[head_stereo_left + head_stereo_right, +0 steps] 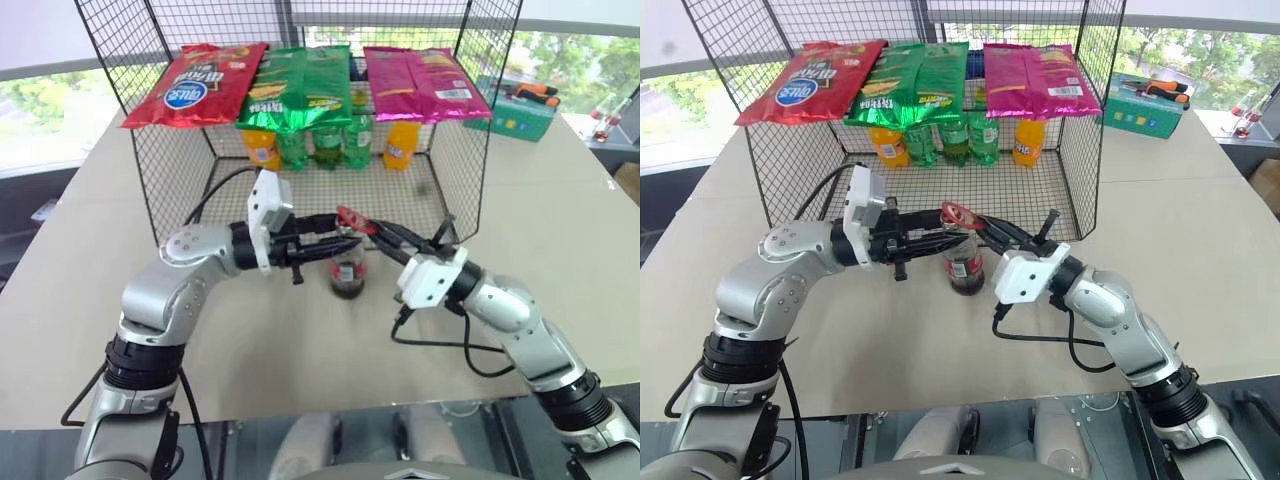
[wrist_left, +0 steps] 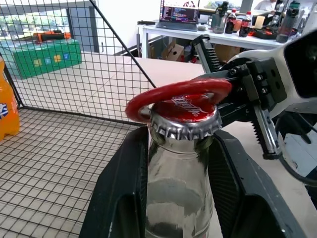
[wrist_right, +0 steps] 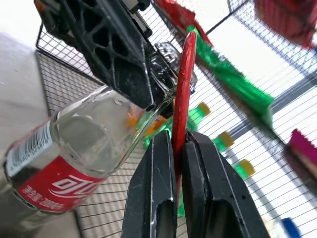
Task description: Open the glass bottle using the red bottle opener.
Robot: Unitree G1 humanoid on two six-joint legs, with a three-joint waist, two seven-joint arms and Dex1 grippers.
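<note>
Left end effector (image 1: pixel 940 235) grips the small clear glass cola bottle's (image 1: pixel 963 264) neck on the bench (image 1: pixel 1200 190) while the right end effector (image 1: pixel 990 228), pinching the flat red ring-headed opener (image 2: pixel 179 96) over the cap, risks slipping off.

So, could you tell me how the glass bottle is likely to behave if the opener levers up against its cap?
The glass bottle is narrow and tall with cola only in its lower part, so it probably tips easily; the left gripper clamped on its neck should steady it. Smooth glass may slip or twist between the fingers. The red bottle opener looks stiff and flat.
</note>
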